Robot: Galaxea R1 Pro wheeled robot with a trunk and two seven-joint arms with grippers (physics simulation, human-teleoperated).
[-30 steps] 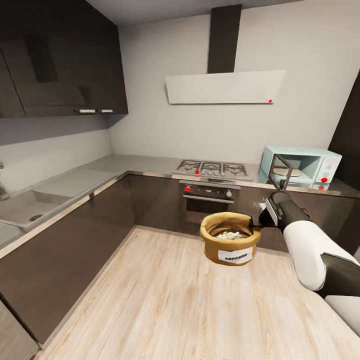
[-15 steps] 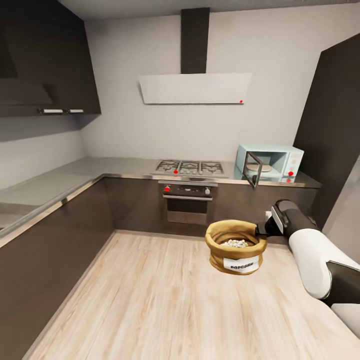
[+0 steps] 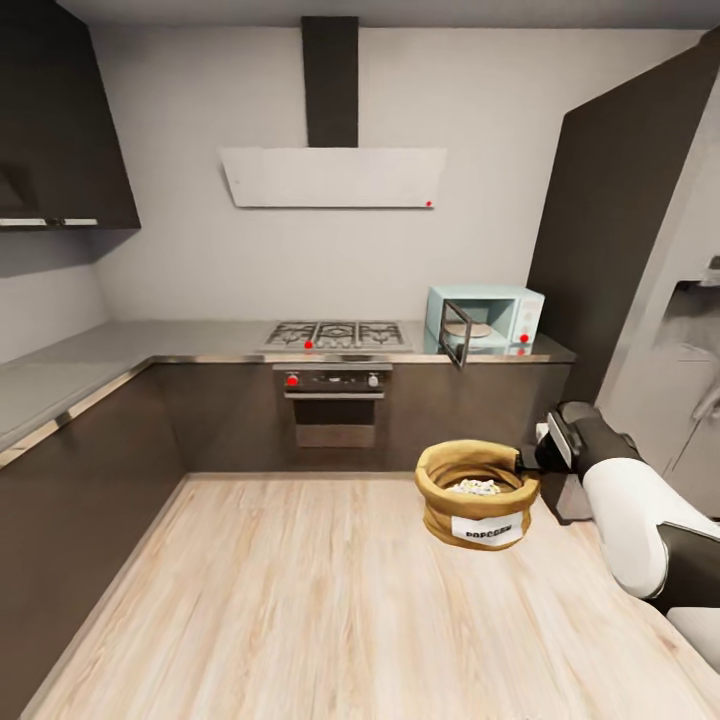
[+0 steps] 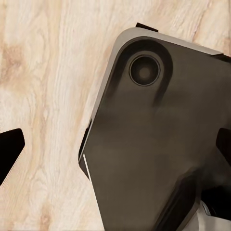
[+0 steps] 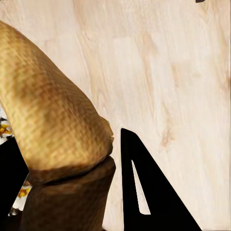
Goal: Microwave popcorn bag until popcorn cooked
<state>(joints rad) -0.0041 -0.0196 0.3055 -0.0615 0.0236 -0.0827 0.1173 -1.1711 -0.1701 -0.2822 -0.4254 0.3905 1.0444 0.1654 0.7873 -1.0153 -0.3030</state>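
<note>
Facing the cooking wall of the kitchen (image 3: 200,260) in the head view. At far left, the grey countertop (image 3: 60,372) runs along dark cabinets, turns the corner and continues under the hood (image 3: 332,177). Its front edge bends at the inner corner, then runs as far as the tall dark panel (image 3: 610,220) at right. The gas hob (image 3: 335,334) is inset mid-run, with the built-in oven (image 3: 333,400) below it.

The wood plank floor (image 3: 300,600) lies open between the cabinet fronts, with wide room ahead of the robot.

Right of the hob, the mint microwave (image 3: 486,318) sits on the countertop, its door (image 3: 458,334) swung outward over the counter edge, cavity open. Red dots mark the hob, oven, hood and microwave panel.

The popcorn bag (image 3: 478,493) hangs above the floor, well short of the counter and below microwave height. Its white label (image 3: 488,530) reads "POPCORN", blurred. Pale popcorn (image 3: 477,487) shows inside the rolled rim.

The right gripper (image 3: 527,461) pinches the bag rim on its right side. In the right wrist view, the woven rim (image 5: 57,125) sits clamped against a dark finger (image 5: 149,192).

The left wrist view looks down at floor planks and a dark part of the robot's own body (image 4: 159,144). The left gripper's (image 4: 115,147) dark fingertips (image 4: 9,147) stand wide apart with nothing between them.
</note>
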